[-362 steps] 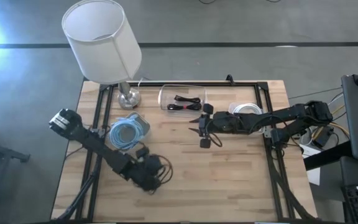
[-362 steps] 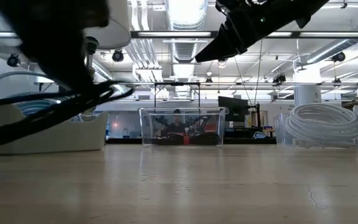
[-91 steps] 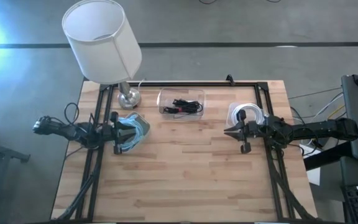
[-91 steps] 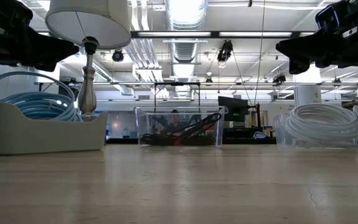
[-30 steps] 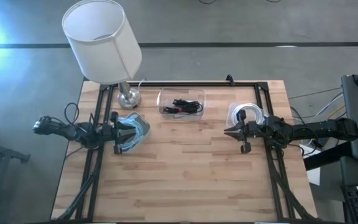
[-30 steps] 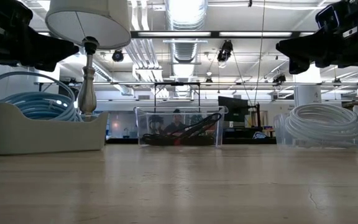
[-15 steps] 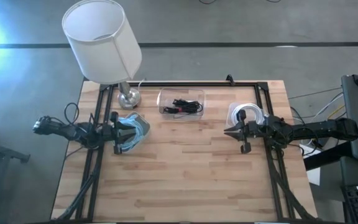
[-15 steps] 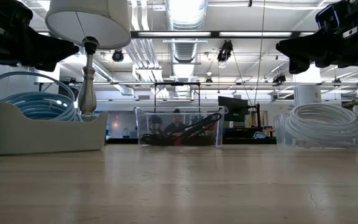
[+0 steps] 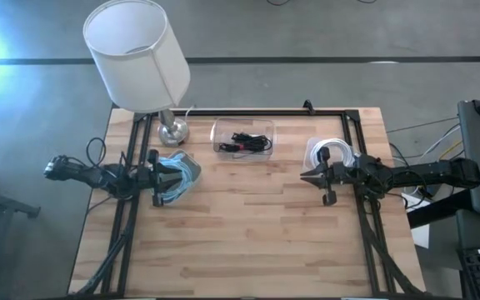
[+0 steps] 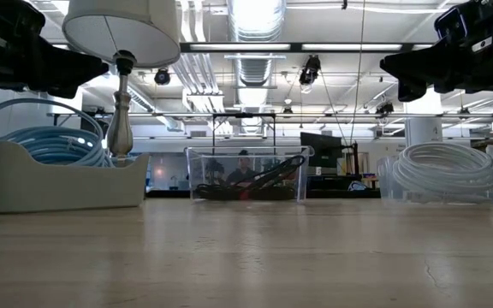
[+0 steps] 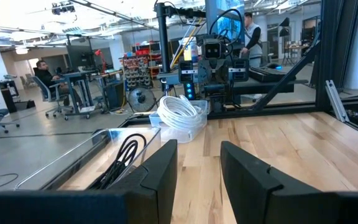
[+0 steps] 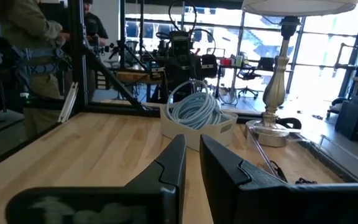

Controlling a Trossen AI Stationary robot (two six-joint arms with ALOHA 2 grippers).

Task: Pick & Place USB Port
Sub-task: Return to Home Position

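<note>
USB cables: a tangle of black cables [image 9: 248,142] with touches of red lies inside the bin. The strands overlap too much to count.
Transparent bin: one clear-walled bin [image 9: 222,132] stands at the back middle of the table. It sits between the lamp and the white coil, well apart from both grippers.
Left gripper: one left gripper [image 9: 163,177] hangs at the table's left side, above the tub of blue cable. Its two fingers stand apart with bare wood showing between them, and they grasp nothing.
Right gripper: one right gripper [image 9: 311,177] hangs at the table's right side, just beside the white coil. Only a narrow slot separates its two fingers, and nothing is in it.
Arms: two dark arms reach in low from opposite edges, each pointing towards the table's middle.
Cable coils: two. One blue coil [image 10: 54,141] sits in a pale tub [image 10: 67,184] on the left, and one white coil [image 10: 443,171] sits on the right.
Lamp: one lamp [image 9: 136,54] with a white drum shade, its metal base at the back left corner, near the tub.
Table: one light wooden table [image 9: 248,237], its front half bare.
People: two show in the room beyond in the left wrist view. They are a seated person [image 11: 42,67] and a standing person [image 11: 250,31], both far from the table.
</note>
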